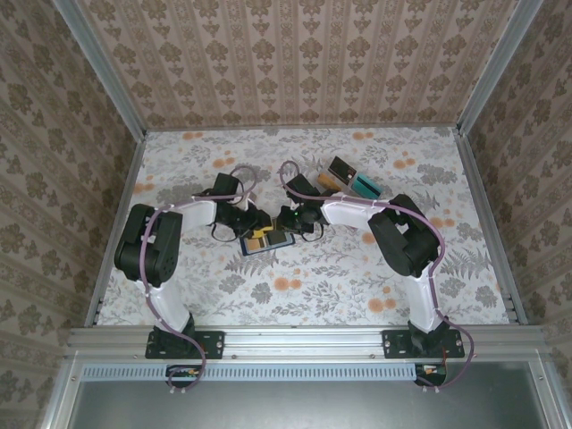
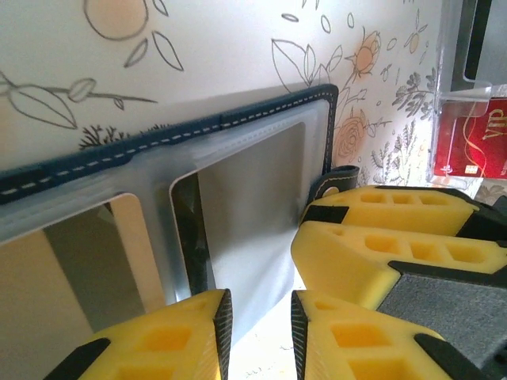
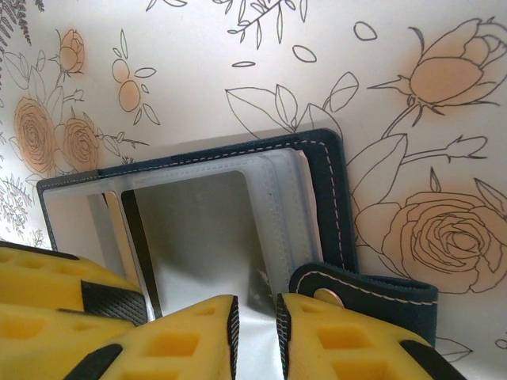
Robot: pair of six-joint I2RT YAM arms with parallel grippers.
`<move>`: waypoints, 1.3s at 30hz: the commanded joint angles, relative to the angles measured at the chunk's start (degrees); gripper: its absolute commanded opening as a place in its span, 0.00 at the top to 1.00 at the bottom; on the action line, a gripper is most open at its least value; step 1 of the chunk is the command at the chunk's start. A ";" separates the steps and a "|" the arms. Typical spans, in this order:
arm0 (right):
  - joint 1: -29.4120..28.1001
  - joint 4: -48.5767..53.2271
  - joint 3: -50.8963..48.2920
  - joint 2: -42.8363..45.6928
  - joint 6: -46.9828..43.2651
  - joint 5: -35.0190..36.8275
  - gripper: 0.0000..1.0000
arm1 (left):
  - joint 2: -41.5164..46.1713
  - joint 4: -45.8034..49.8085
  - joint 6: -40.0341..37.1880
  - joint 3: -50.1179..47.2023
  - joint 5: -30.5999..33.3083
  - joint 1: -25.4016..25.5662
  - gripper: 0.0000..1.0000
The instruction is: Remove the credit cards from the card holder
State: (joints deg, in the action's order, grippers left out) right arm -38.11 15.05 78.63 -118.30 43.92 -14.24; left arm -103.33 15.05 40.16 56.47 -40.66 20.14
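Navy card holder (image 3: pixel 337 190), one; tools (image 2: pixel 257 332) (image 3: pixel 255 332), two.

The left arm (image 1: pixel 147 255) and right arm (image 1: pixel 411 241) are white with black joints and purple cable (image 1: pixel 198 353). Yellow gripper fingers (image 2: pixel 158 344) show moulded pockets, black edging.

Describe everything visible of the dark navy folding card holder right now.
The dark navy card holder lies open on the floral table, white stitching along its rim, cloudy clear plastic sleeves inside, a tan card showing in one. Its snap tab juts from one side. The left gripper and right gripper meet at its edge; whether either pinches a sleeve is unclear.
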 commanded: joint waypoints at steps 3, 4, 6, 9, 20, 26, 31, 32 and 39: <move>0.09 3.86 -1.31 -2.70 0.79 0.30 0.75 | 0.39 4.82 -2.82 1.04 2.93 -0.68 0.71; 0.05 3.89 -1.30 -2.66 0.79 0.35 0.75 | 0.49 5.09 -3.02 1.01 3.27 -0.63 0.71; 0.05 3.86 -1.29 -2.74 0.91 0.26 0.75 | 0.25 5.99 -3.53 0.99 3.40 -0.63 0.71; 0.06 3.54 -1.43 -2.75 1.08 -0.19 0.75 | -0.58 6.73 -4.12 1.16 6.10 -0.73 0.71; 0.93 -1.71 -3.13 -3.08 3.42 -6.62 0.75 | -2.71 4.23 -3.87 1.41 4.19 -0.63 0.73; 1.12 -1.69 -3.13 -3.41 3.63 -7.37 0.75 | -2.33 -0.16 -3.34 -0.17 -0.70 -0.63 0.74; 1.11 0.22 -2.80 -3.44 3.03 -5.45 0.75 | -1.13 -1.02 -3.95 -0.72 -1.83 -0.89 0.76; 1.15 0.73 -2.70 -3.46 2.97 -4.95 0.75 | -0.77 -1.45 -3.98 -1.06 -2.26 -1.02 0.77; 0.94 3.62 -1.87 -3.51 1.91 -1.94 0.76 | 2.19 -4.85 -3.78 -4.35 -5.45 -2.71 0.81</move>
State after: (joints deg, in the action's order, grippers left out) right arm -36.64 11.60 77.32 -118.87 46.50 -19.73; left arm -103.94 12.10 37.63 53.58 -42.87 18.20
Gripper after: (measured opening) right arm 0.245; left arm 0.200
